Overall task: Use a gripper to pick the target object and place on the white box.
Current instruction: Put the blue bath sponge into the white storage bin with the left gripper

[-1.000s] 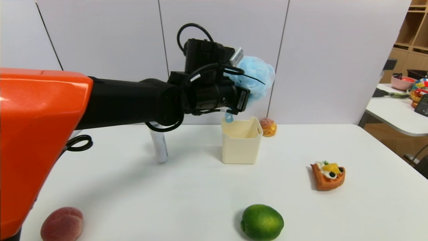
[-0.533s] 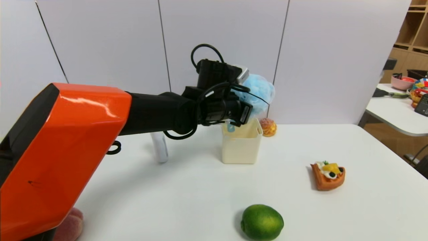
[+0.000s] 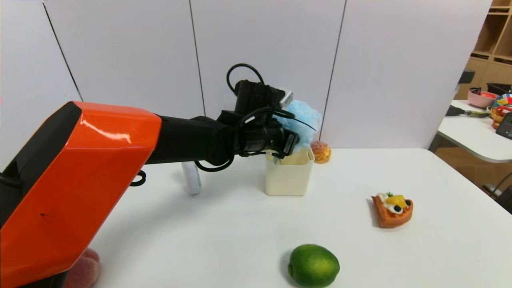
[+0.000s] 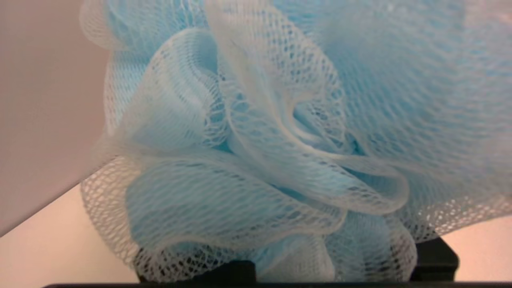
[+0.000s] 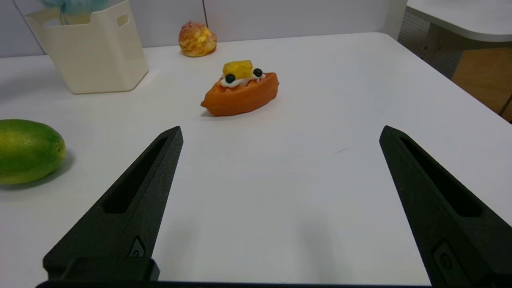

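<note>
My left gripper [image 3: 297,133] reaches in from the left on its black and orange arm, opening on the light-blue mesh bath pouf [image 3: 303,120]. The pouf hangs right over the open top of the cream-white box [image 3: 289,178], its lower ruffles at the rim. The left wrist view is filled by the pouf [image 4: 256,140], which hides the fingertips. My right gripper [image 5: 280,134] hovers low over bare tabletop near the front right, open and empty. From there the box [image 5: 92,60] stands far off with the pouf [image 5: 72,6] at its top.
A green lime [image 3: 313,265] lies near the front edge and an orange waffle tart [image 3: 392,210] to the right. A cream puff [image 3: 321,151] sits behind the box, a white bottle [image 3: 191,178] to its left, a peach [image 3: 84,270] at front left.
My left arm has come down with the pouf, from well above the box to its rim. The right gripper and the objects on the table have not moved.
</note>
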Robot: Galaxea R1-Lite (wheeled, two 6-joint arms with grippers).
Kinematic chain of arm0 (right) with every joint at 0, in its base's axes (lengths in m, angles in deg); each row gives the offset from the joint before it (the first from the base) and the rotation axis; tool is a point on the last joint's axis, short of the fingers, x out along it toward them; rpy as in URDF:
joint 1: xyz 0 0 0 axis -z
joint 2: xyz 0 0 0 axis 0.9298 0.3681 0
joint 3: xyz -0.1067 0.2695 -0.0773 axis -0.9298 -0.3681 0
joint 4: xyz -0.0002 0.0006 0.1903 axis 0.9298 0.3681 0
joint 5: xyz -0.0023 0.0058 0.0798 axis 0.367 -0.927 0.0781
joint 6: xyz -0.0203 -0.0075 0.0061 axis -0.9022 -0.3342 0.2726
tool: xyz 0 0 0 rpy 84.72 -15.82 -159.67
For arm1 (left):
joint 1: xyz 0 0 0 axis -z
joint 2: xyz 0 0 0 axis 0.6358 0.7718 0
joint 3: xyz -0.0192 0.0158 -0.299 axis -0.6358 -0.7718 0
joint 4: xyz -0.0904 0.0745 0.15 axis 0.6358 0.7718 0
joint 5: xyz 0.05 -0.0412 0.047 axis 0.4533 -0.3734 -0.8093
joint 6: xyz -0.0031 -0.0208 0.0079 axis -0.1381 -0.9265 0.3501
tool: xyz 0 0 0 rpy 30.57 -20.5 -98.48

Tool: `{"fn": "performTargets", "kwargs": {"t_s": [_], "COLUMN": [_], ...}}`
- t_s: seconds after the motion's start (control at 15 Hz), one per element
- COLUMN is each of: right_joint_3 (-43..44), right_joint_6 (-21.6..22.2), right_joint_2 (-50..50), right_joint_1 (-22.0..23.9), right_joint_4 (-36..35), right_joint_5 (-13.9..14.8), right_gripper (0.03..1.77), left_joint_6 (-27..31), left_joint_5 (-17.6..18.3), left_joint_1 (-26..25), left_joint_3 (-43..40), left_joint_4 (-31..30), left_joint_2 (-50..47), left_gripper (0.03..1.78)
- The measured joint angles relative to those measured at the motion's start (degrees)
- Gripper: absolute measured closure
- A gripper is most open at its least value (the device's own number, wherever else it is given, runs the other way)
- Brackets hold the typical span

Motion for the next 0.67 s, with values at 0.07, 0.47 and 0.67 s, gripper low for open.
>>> {"fn": "performTargets", "kwargs": {"t_s": [0.07,0.47,0.67], "right_joint_3": [0.00,0.00,0.00], "right_joint_6": [0.00,0.02,0.02], "right_joint_2": [0.00,0.00,0.00], "right_joint_1": [0.00,0.00,0.00], "right_joint_4": [0.02,0.00,0.00], "right_joint_5": [0.02,0.00,0.00], "right_gripper": [0.10,0.10,0.10], "left_joint_6": [-0.15,-0.26,-0.23], "left_joint_5": [-0.06,-0.11,-0.28], "left_joint_1": [-0.06,-0.15,-0.12], "left_joint_3": [-0.07,-3.13,-5.79], "left_joint_4": [0.00,0.17,0.20], "left_joint_2": [-0.22,-2.54,-4.85], "left_gripper": [0.78,0.42,0.32]}}
